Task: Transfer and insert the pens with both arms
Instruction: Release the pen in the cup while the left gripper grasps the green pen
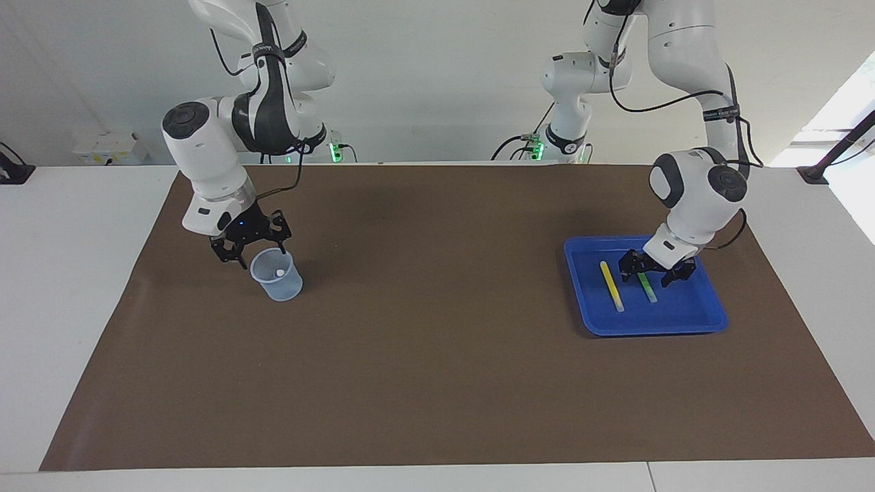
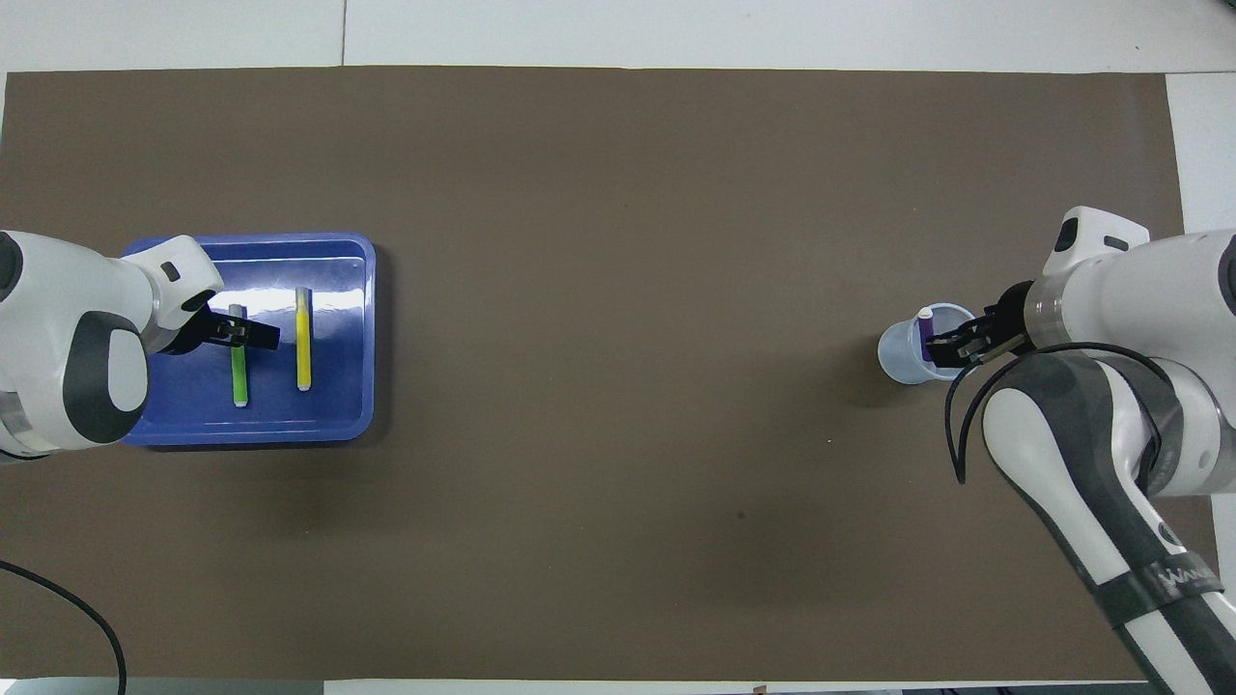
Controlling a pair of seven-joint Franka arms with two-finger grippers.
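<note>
Standing in the cup [image 1: 276,274]: purple pen [image 2: 925,333], one of three done. Right gripper [image 1: 249,254], spread wide and empty, beside the cup's rim. Lying in the tray [image 1: 704,320]: yellow pen [image 1: 611,285] and green pen [image 1: 647,288], both left to transfer. Left gripper [image 1: 655,272] open astride the green pen, nothing gripped yet.

White table [image 1: 75,273] [image 2: 676,29] carrying a large brown rectangular mat [image 1: 437,342] [image 2: 618,241]. On the mat: a shallow blue plastic tray [image 1: 697,321] [image 2: 338,405] toward the left arm's end, a small translucent plastic cup [image 1: 277,280] [image 2: 898,357] toward the right arm's end, well apart.
</note>
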